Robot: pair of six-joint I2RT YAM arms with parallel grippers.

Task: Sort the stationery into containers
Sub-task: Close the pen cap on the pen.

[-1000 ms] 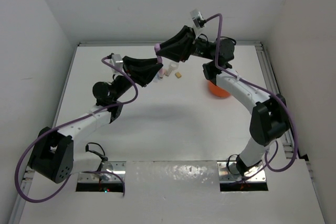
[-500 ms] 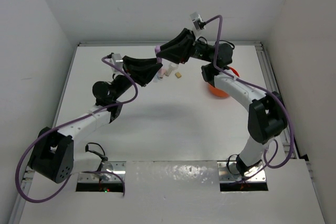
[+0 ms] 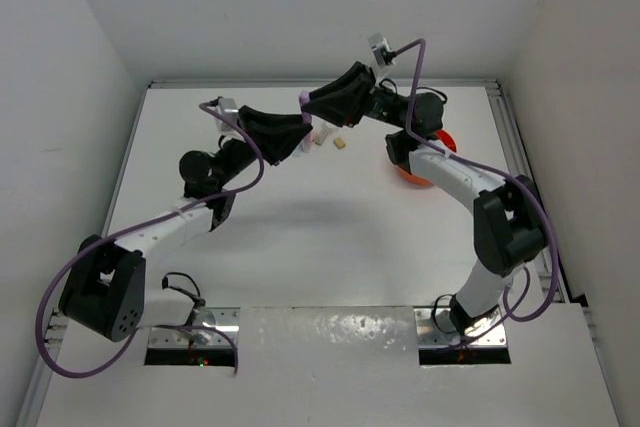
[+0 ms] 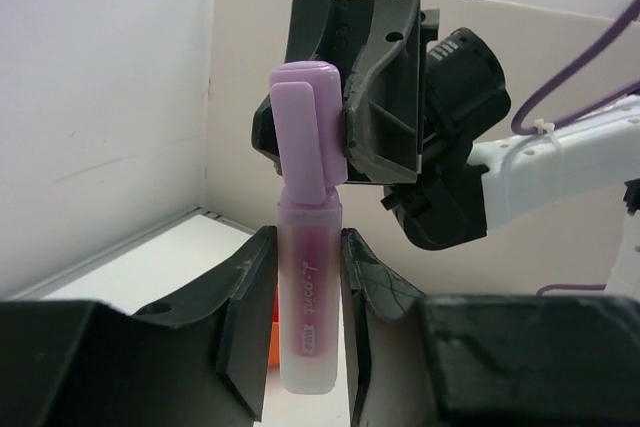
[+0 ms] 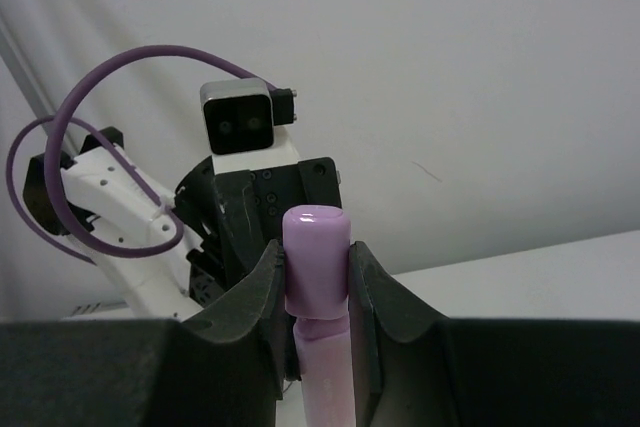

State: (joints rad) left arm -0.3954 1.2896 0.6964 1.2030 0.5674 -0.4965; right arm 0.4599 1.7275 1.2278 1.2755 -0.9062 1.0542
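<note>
A lilac-capped marker (image 4: pixel 308 297) with a frosted pink body is held in the air between both arms. My left gripper (image 4: pixel 306 239) is shut on its body. My right gripper (image 5: pixel 317 252) is shut on its lilac cap (image 5: pixel 317 257), and the cap (image 4: pixel 305 132) also shows in the left wrist view in front of the right gripper's black fingers. In the top view the left gripper (image 3: pixel 297 137) and right gripper (image 3: pixel 313 107) meet nose to nose above the far middle of the table. The orange tub (image 3: pixel 428 169) sits at the right, half hidden under the right arm.
A tan block (image 3: pixel 340 143) and small pale pieces (image 3: pixel 322 134) lie on the white table (image 3: pixel 300 237) just beneath the two grippers. White walls close in the back and both sides. Purple cables loop off both arms.
Both grippers, joined on the marker, have sunk slightly. The right arm has shifted a little, so more of the orange tub shows. Neither grip has changed.
</note>
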